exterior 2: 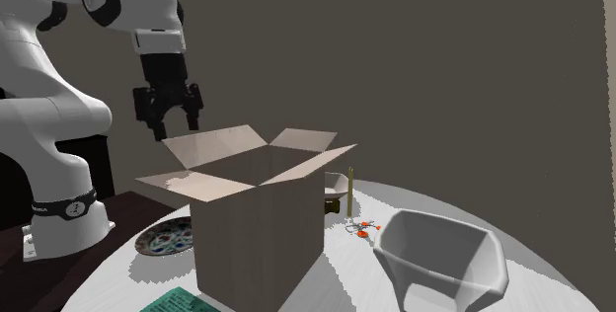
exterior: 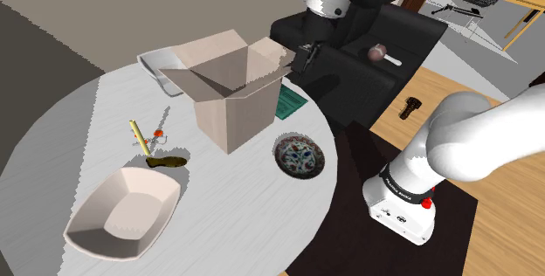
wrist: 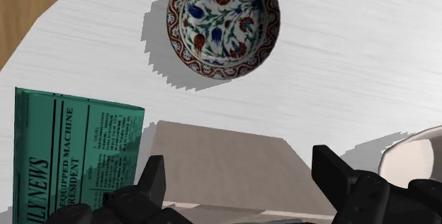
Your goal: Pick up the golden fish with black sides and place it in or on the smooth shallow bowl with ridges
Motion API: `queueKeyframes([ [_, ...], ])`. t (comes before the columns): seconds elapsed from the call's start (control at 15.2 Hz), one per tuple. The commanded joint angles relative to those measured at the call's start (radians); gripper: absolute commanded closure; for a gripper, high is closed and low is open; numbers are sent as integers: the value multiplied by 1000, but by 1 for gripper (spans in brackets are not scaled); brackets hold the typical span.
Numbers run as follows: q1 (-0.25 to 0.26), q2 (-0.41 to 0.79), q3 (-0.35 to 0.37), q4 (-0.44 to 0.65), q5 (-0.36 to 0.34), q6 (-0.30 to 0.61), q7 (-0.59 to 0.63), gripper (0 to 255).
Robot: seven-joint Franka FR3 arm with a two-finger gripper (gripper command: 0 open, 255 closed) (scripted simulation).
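The fish, a small golden-olive shape with dark sides, lies on the round white table between a cardboard box and a white angular bowl. In the second exterior view the fish peeks out from behind the box. A shallow bowl with a red and blue flower pattern sits near the table edge by the stand. My gripper hangs open and empty above the box's flap on the stand side, far from the fish. In the wrist view the gripper looks down on the patterned bowl.
The open box stands tall in the middle of the table. A green newspaper lies beside it. A yellow stick and a small red item lie by the fish. A pale tray sits behind the box. Black furniture stands beyond the table.
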Motion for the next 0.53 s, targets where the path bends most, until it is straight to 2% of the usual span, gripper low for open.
queueKeyframes([
  [0.0, 20, 48, 14, -19, 15, 90, -22, 0],
  [0.46, 89, 260, 66, -31, 61, 383, -94, 0],
])
